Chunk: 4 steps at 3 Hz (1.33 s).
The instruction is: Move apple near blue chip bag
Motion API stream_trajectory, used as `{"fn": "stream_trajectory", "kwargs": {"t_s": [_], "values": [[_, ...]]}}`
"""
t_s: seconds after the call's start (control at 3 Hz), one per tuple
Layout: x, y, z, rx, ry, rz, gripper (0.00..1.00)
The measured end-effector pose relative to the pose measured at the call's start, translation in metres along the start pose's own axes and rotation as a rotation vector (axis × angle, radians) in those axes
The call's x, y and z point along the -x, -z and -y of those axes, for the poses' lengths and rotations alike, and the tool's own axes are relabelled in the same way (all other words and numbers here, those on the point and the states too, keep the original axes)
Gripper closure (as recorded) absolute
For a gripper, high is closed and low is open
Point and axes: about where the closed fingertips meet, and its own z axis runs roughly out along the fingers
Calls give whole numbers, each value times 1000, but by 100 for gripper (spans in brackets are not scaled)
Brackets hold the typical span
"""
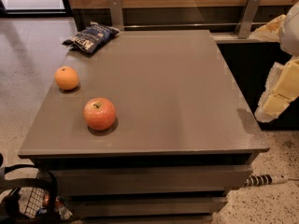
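The apple [99, 113] is red-orange with a dark stem and sits upright on the front left of the grey table [177, 92]. The blue chip bag [91, 36] lies flat at the table's far left corner, well behind the apple. My gripper [276, 99] shows as a cream-white shape at the right edge of the view, beyond the table's right side and far from the apple. It holds nothing that I can see.
A smaller orange fruit [67, 77] sits on the left edge between the apple and the bag. A wooden wall with metal brackets [115, 10] runs behind the table. A black wire basket [23, 199] stands on the floor at the front left.
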Motion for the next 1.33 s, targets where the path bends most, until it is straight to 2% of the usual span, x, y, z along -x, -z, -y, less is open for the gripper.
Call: {"fn": "stream_trajectory", "kwargs": {"t_s": [0.33, 0.67, 1.0, 1.33], "values": [[8, -9, -4, 74, -11, 167, 0], [37, -12, -11, 123, -19, 327, 0], [71, -13, -21, 151, -24, 459, 0], [118, -18, -38, 168, -36, 619, 0]]}}
